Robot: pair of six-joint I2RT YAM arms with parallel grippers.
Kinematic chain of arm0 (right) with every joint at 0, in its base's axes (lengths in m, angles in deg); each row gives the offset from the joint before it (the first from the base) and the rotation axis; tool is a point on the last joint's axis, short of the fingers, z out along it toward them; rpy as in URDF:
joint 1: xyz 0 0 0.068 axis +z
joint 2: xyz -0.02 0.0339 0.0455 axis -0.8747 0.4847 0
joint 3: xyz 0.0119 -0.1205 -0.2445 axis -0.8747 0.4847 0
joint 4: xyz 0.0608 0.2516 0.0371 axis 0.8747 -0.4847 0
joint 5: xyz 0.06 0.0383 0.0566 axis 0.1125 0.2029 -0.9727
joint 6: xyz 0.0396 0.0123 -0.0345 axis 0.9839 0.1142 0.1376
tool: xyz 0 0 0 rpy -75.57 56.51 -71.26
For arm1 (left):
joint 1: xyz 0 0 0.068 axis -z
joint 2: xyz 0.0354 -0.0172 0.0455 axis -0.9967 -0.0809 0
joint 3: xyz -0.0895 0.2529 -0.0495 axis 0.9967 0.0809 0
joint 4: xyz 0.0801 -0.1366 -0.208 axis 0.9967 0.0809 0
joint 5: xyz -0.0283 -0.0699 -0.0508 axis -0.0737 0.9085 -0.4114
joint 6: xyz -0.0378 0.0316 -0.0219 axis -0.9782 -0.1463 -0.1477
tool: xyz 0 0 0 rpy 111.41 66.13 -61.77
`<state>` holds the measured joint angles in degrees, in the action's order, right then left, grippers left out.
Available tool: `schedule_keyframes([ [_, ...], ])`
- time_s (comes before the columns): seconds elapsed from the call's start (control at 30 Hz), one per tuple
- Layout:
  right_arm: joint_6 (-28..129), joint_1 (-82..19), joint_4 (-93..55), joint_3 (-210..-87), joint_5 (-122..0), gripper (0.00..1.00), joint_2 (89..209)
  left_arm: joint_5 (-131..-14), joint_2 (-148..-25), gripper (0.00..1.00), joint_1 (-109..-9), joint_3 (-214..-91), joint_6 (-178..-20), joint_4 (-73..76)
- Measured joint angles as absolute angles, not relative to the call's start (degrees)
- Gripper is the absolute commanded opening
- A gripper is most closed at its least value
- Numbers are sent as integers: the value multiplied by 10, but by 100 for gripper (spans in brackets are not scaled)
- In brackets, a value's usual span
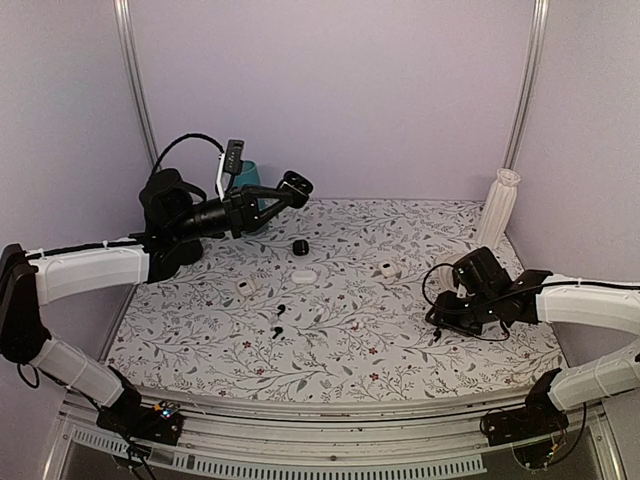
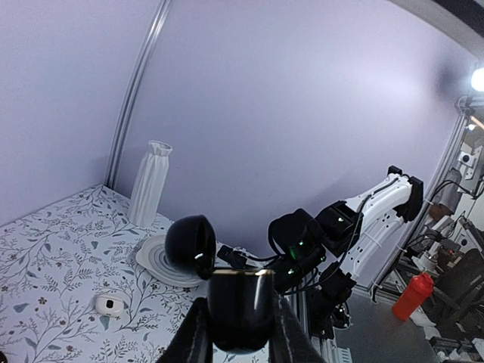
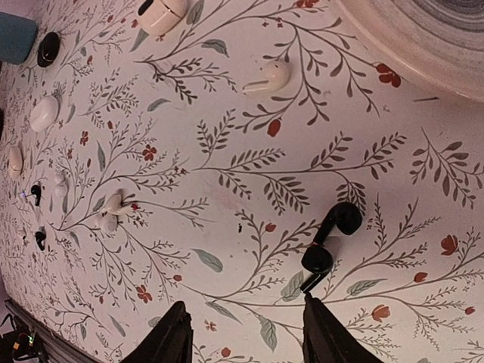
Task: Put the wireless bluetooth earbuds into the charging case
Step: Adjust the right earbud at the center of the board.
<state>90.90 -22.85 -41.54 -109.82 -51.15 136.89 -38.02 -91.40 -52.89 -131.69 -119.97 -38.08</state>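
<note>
My left gripper [image 1: 291,190] is raised at the back left and shut on the glossy black charging case [image 2: 240,306]. The case's lid [image 2: 190,246] stands open. My right gripper [image 3: 246,333] is open, low over the table at the right [image 1: 441,322]. Two tiny black earbuds [image 3: 333,238] lie touching each other on the cloth, just above its right fingertip [image 3: 318,314] and outside the jaws. Two more black earbuds [image 1: 279,318] lie mid-table; they also show in the right wrist view [image 3: 36,215].
A smaller black case [image 1: 300,246] and white cases [image 1: 303,276] [image 1: 246,286] [image 1: 389,269] lie mid-table. White earbuds [image 3: 266,78] [image 3: 112,204] lie loose. A white vase [image 1: 497,205] and ribbed white disc [image 3: 423,38] are at the back right. A teal cup [image 1: 245,175] is behind the left gripper.
</note>
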Motion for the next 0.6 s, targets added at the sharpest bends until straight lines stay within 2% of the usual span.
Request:
schedule_keyframes([
  [0.3, 919, -255, -401, -1058, -535, 48, 1369, -383, -914, 0, -529, -1310, -1206, -385],
  [0.6, 910, -288, -349, -1029, -588, 53, 1399, -383, -914, 0, -529, -1310, -1213, -389],
])
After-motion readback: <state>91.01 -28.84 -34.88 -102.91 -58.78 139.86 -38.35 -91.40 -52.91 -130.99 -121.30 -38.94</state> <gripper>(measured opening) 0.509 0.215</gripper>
